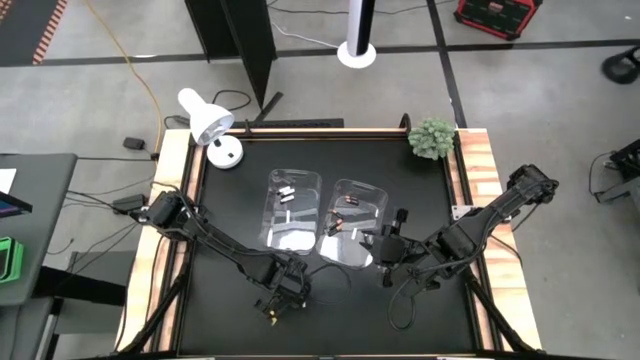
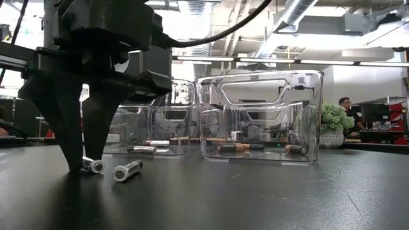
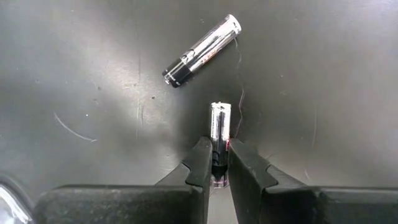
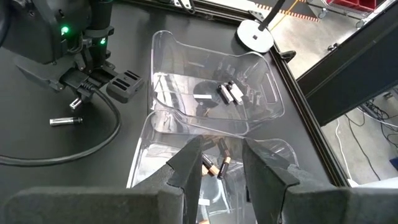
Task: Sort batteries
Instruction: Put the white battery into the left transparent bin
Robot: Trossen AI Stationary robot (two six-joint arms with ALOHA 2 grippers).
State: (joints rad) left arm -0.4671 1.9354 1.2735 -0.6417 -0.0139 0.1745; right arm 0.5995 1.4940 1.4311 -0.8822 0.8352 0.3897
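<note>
Two silver batteries with dark ends are on the black table near its front left. One battery (image 3: pixel 202 51) lies flat on its side. The other battery (image 3: pixel 220 124) is in my left gripper (image 3: pixel 216 146), which points down and is shut on it. Two clear bins stand mid-table. The left bin (image 1: pixel 293 200) holds silver batteries, and the right bin (image 1: pixel 357 215) holds dark ones with copper ends. My right gripper (image 4: pixel 222 163) hovers open above the right bin's near end, touching nothing. My left gripper pinches the silver battery at its dark end (image 3: pixel 217 163) between its two fingertips. The fingers come from above, slanting down, and the battery's length runs on outward from between them. The battery (image 2: pixel 93 166) sits just above the table; whether it touches, I cannot tell.
A white desk lamp (image 1: pixel 210 125) stands at the far left corner and a small green plant (image 1: pixel 432 137) at the far right. A black cable (image 4: pixel 106 146) loops over the table by the left arm. Wooden rails edge the table. A person (image 2: pixel 345 105) sits in the room behind.
</note>
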